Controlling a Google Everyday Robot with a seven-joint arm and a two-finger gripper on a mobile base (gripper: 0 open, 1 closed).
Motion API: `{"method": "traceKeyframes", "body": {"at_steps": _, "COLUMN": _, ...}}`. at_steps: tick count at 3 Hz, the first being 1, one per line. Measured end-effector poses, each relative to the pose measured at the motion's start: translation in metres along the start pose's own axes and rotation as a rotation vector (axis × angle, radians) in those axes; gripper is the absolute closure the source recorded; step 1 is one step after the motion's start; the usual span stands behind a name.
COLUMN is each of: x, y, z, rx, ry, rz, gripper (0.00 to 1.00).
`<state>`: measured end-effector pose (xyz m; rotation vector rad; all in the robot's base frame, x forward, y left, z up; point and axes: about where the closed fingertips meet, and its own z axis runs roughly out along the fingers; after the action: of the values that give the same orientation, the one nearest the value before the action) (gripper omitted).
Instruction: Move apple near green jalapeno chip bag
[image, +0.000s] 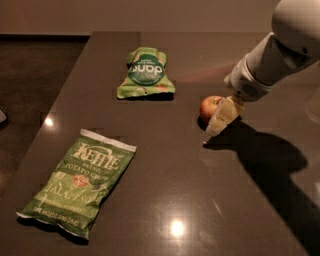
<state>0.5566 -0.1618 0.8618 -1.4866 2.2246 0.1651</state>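
The small red apple (208, 106) sits on the dark table, right of centre. My gripper (216, 119) comes down from the upper right on a white arm and is right at the apple's right side, touching or nearly touching it and covering part of it. The long light-green Kettle jalapeno chip bag (80, 181) lies flat at the front left, far from the apple.
A smaller squat green pouch (145, 73) with a dark round label lies at the back centre. The table's left edge (55, 107) runs diagonally with dark floor beyond it. The arm's shadow falls across the right side of the table.
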Motion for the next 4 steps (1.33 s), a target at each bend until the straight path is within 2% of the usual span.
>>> {"method": "traceKeyframes", "body": {"at_steps": 1, "x": 0.000, "y": 0.001, "z": 0.006, "rx": -0.009, "ry": 0.000, "rz": -0.004, "gripper": 0.17}}
{"method": "traceKeyframes", "body": {"at_steps": 3, "x": -0.002, "y": 0.002, "z": 0.000, "rx": -0.023, "ry": -0.010, "rz": -0.018, "gripper": 0.63}}
{"method": "traceKeyframes", "body": {"at_steps": 4, "x": -0.016, "y": 0.020, "z": -0.014, "rx": -0.050, "ry": -0.042, "rz": -0.076, "gripper": 0.87}}
